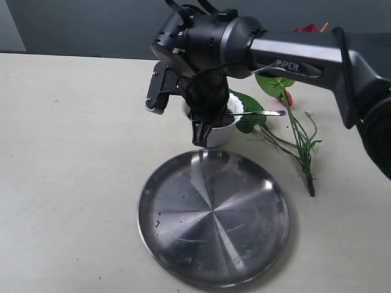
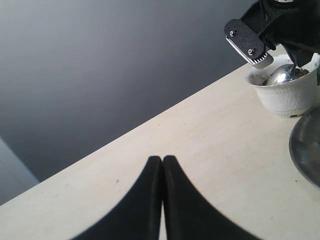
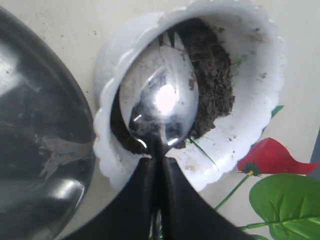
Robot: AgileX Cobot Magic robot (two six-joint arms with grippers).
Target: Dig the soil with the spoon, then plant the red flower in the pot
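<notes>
In the exterior view, the right gripper (image 1: 201, 125) is hovering over the pot (image 1: 215, 133), the red flower (image 1: 287, 116) lying beside it. The left gripper (image 2: 162, 165) is sitting shut and empty. In the right wrist view, jaws are pinching the spoon (image 3: 159, 102) above the soil (image 3: 212, 75); tilting could be flicking crumbs out.

"PIPER" is printed on the right arm (image 1: 299, 61).

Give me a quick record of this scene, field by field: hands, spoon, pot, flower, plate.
right hand: shut on the spoon's handle, over the pot
left hand: shut, holding nothing, away from the pot
spoon: bowl inside the pot, on the soil
pot: upright, beside the plate's rim
red flower: lying on the table, unplanted
plate: a few soil crumbs only
</notes>
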